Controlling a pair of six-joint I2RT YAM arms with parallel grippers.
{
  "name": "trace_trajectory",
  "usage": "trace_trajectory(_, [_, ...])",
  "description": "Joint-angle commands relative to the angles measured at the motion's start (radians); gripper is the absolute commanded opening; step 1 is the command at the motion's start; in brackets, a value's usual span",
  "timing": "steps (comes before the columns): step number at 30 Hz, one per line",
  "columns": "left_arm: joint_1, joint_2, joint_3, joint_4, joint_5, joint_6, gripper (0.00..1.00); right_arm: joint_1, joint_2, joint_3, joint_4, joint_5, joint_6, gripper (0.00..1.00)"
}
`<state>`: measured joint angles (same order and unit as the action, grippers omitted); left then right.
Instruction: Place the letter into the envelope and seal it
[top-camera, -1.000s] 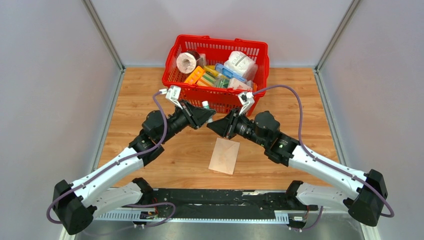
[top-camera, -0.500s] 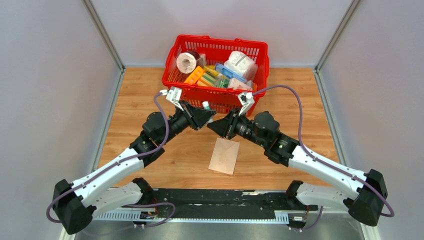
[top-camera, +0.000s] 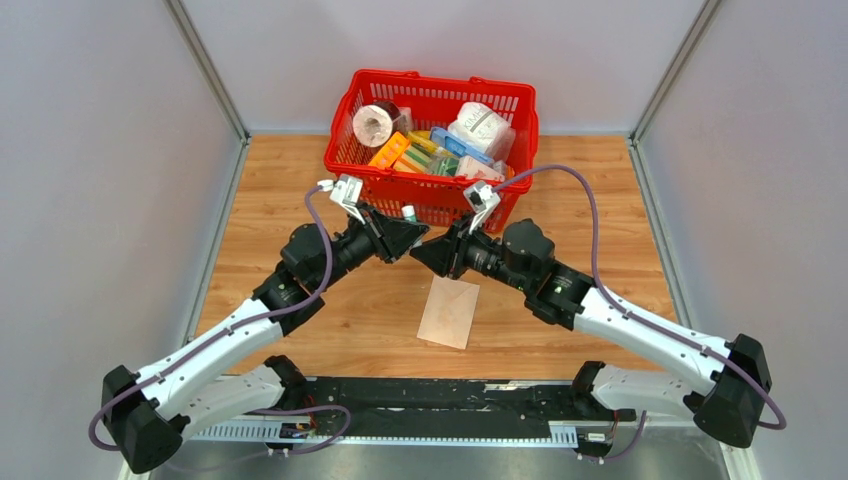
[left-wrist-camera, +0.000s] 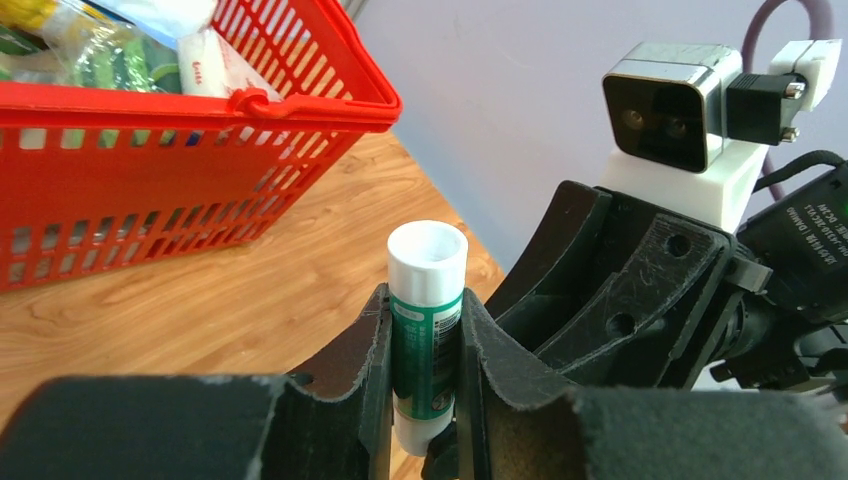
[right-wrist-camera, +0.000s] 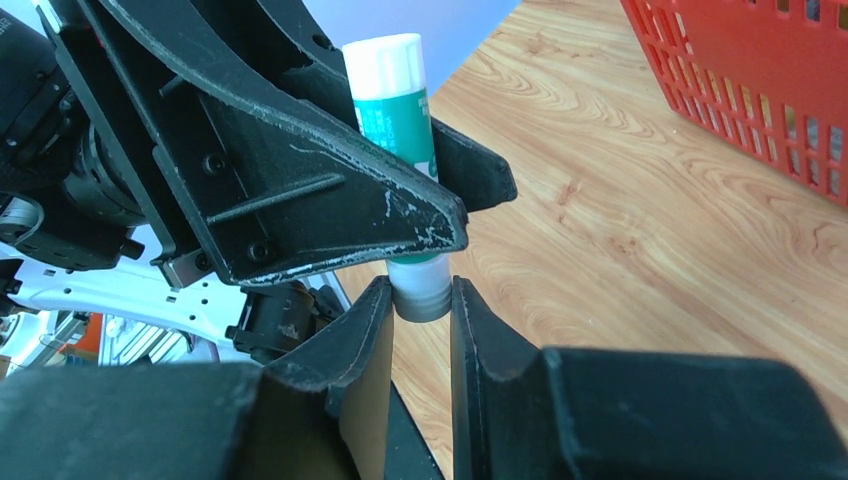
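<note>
the glue stick (left-wrist-camera: 427, 340) is marked with a green label and a white cap; its other end is seen as grey. the basket (top-camera: 432, 88) is coloured red, with a slotted lattice. the table (top-camera: 290, 180) is patterned in light wood grain. the envelope (top-camera: 449, 312) is tinted tan. the left gripper (left-wrist-camera: 425, 300) and right gripper (right-wrist-camera: 420, 290) are finished in black.

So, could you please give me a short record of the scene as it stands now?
left pincer: shut on the glue stick, at its green body
right pincer: shut on the glue stick's lower end
envelope: lying flat on the table, untouched
letter: no separate sheet visible
basket: red, full, beyond the pincers
</note>
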<state>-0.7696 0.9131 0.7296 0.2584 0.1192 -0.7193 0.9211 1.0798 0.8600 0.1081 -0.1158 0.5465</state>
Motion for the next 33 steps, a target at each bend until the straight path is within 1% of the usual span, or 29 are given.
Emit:
trace_trajectory(1, [-0.028,-0.023,0.022,-0.203,0.093,0.052,0.0,-0.031,0.031,0.125,0.179,0.142,-0.054,0.17])
trace_trajectory(5, [-0.028,-0.045,0.008,-0.193,0.051,0.073,0.0,-0.033,0.074,0.16,0.209,0.133,-0.005,0.16])
trace_trajectory(8, [-0.028,-0.057,-0.007,-0.173,0.03,0.073,0.0,-0.031,0.088,0.162,0.231,0.16,0.004,0.16])
trace_trajectory(13, [-0.028,-0.048,-0.01,-0.18,0.03,0.067,0.0,-0.039,0.106,0.165,0.278,0.159,0.043,0.16])
trace_trajectory(17, [-0.028,-0.046,-0.013,-0.183,0.031,0.061,0.0,-0.039,0.117,0.172,0.286,0.162,0.049,0.16])
trace_trajectory(22, [-0.028,-0.052,-0.027,-0.192,0.019,0.038,0.0,-0.039,0.124,0.189,0.263,0.157,0.047,0.19])
trace_trajectory(25, [-0.028,-0.059,-0.022,-0.211,-0.006,0.024,0.0,-0.039,0.124,0.189,0.246,0.159,0.05,0.26])
trace_trajectory(27, [-0.028,-0.059,0.0,-0.254,-0.052,0.02,0.0,-0.037,0.126,0.198,0.205,0.162,0.049,0.3])
trace_trajectory(28, [-0.027,-0.053,0.011,-0.309,-0.09,0.02,0.0,-0.039,0.129,0.204,0.182,0.162,0.049,0.33])
trace_trajectory(30, [-0.019,-0.042,0.031,-0.355,-0.116,0.018,0.0,-0.037,0.132,0.212,0.133,0.162,0.053,0.39])
trace_trajectory(33, [0.01,-0.025,0.079,-0.412,-0.116,-0.015,0.0,-0.039,0.129,0.206,0.07,0.147,0.056,0.51])
